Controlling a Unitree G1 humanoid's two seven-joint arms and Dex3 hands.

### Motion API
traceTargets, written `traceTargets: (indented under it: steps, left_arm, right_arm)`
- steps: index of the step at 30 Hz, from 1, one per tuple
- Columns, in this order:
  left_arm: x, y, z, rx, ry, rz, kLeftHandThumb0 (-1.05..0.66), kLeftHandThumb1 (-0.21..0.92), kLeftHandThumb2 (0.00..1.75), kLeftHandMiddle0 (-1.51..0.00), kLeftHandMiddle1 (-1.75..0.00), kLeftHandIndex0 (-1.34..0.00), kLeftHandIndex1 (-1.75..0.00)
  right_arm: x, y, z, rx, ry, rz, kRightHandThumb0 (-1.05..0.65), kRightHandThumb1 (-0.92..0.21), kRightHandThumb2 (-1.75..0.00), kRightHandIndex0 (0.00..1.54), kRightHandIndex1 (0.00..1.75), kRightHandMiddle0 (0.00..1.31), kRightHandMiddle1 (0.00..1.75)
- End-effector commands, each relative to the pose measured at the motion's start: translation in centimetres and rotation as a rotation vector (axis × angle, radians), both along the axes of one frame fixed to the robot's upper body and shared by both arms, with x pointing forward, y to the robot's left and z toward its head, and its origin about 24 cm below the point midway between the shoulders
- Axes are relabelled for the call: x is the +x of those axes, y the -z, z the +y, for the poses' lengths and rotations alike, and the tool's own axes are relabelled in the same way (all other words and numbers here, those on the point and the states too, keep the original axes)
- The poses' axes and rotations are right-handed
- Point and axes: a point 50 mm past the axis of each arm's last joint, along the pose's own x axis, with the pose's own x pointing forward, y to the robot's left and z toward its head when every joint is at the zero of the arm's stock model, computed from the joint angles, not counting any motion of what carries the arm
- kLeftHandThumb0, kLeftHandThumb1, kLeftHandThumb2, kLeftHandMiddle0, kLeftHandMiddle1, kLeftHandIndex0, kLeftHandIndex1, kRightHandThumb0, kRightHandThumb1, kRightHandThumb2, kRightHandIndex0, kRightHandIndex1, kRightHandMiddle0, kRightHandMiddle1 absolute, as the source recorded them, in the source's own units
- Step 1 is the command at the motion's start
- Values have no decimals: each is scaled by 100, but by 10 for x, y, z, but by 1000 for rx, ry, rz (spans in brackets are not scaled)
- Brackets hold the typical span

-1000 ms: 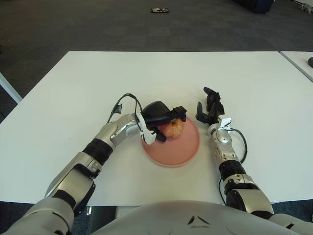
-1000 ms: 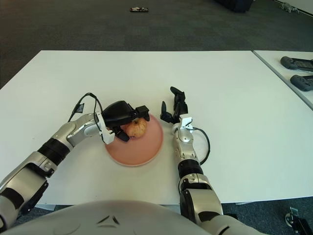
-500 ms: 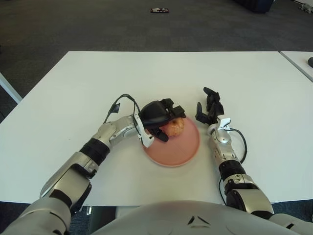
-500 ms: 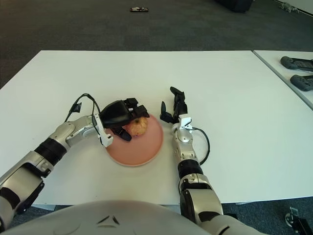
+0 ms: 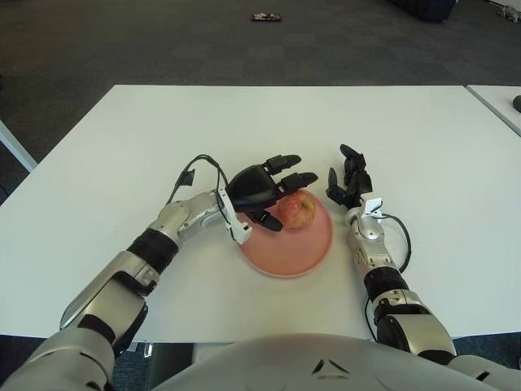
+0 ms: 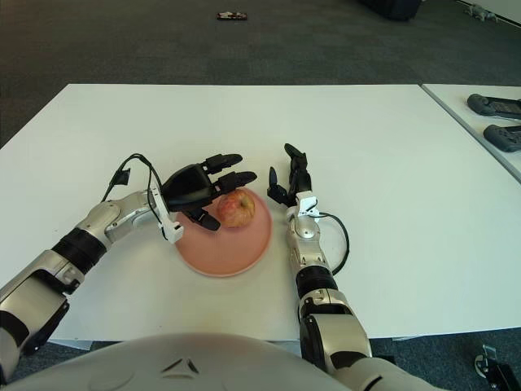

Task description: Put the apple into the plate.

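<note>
A red-yellow apple point(image 5: 298, 209) rests on the pink plate point(image 5: 289, 247), near its far edge. My left hand point(image 5: 273, 189) hovers just left of and above the apple with its fingers spread, touching nothing I can see. The same hand shows in the right eye view point(image 6: 213, 190) beside the apple point(image 6: 237, 208). My right hand point(image 5: 348, 181) rests on the white table just right of the plate, fingers relaxed and empty.
The white table point(image 5: 146, 130) extends all around the plate. A second table point(image 6: 480, 114) at the right carries two dark controllers point(image 6: 495, 106). A small dark object point(image 5: 265, 16) lies on the floor far behind.
My left hand let go of the apple, spread its fingers and drew back left and up. The apple now sits free on the plate. The right hand has not moved.
</note>
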Motion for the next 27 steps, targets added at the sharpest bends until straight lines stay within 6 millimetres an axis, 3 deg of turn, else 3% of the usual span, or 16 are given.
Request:
traceTargets:
  steps: [1,12,16,19,23,27]
  left_arm:
    - [7,-9,4,6,-6,-18,-105,92,58,0,0,0,0]
    - [12,-19,10,0,-12,25,-105,92,46,0,0,0,0]
    - [19,-31,18,-121,-58,80,-105,92,45,0,0,0,0]
    - [27,-43,35,-278,-99,160,-105,92,48,0,0,0,0]
    - [34,-63,60,-515,-118,338,-105,92,58,0,0,0,0]
    - [47,-67,68,-688,-140,432,-101,92,72,0,0,0,0]
  right_arm:
    - [-11,21,-3,41,9,99,-18,-63,-105,27,1,0,49]
    - [-12,23,-5,37,-10,81,-12,-63,-114,33,3,0,52]
    - [-10,20,-2,49,-2,77,-4,-57,-126,31,1,0,56]
    - [-10,21,-2,46,0,88,-2,-54,-131,30,1,0,57]
    - [-9,20,-2,41,4,104,-3,-49,-133,30,0,0,60]
    - [-10,20,-2,34,5,116,-6,-46,-131,31,1,0,66]
